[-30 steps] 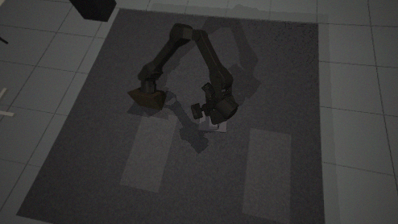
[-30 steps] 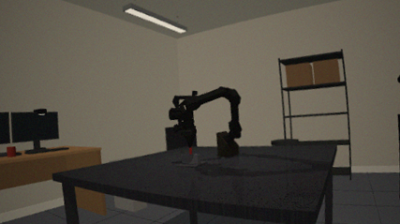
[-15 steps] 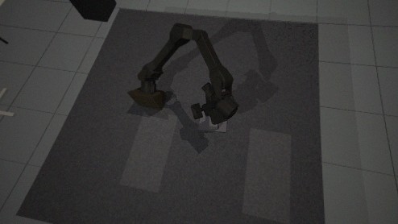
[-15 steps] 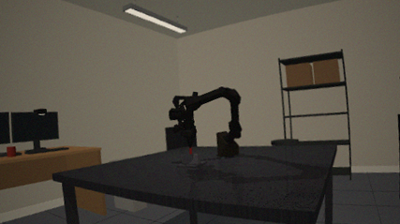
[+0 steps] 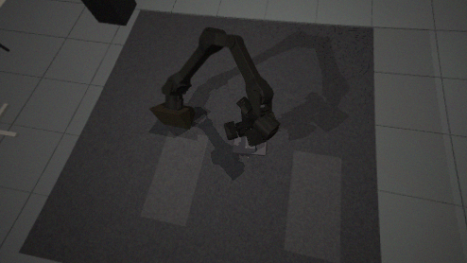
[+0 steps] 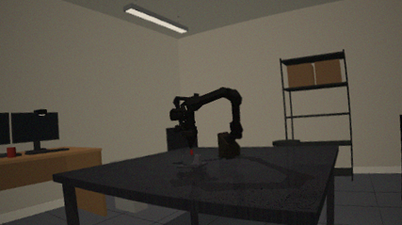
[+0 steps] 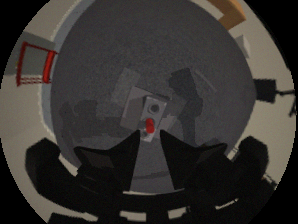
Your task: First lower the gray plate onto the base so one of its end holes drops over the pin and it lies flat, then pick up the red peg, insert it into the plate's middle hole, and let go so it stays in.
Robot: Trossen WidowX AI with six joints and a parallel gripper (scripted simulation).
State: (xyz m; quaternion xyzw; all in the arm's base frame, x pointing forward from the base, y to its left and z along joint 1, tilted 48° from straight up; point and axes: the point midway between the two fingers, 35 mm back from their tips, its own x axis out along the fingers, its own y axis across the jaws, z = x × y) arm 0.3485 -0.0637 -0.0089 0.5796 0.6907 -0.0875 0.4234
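The gray plate [image 7: 157, 118] shows in the wrist view as a narrow light strip over the wider base [image 7: 131, 112] [image 5: 261, 150]. A dark round spot is at its far end; I cannot tell whether the pin fills that hole or whether the plate lies fully flat. The red peg [image 7: 150, 125] [image 6: 191, 152] is seen nearly end-on over the plate's middle, just beyond the fingertips. How deep it sits is unclear. My gripper [image 7: 149, 132] [image 6: 191, 146] is partly open around the peg's line, with gaps beside it. In the top view the arm hides the fingertips and the peg.
The dark table [image 6: 253, 194] carries the arm's base [image 5: 175, 115] behind the work area. Two lighter rectangles show on the table top in the top view. A desk with monitors [image 6: 36, 127] and a shelf rack [image 6: 316, 115] stand away from the table.
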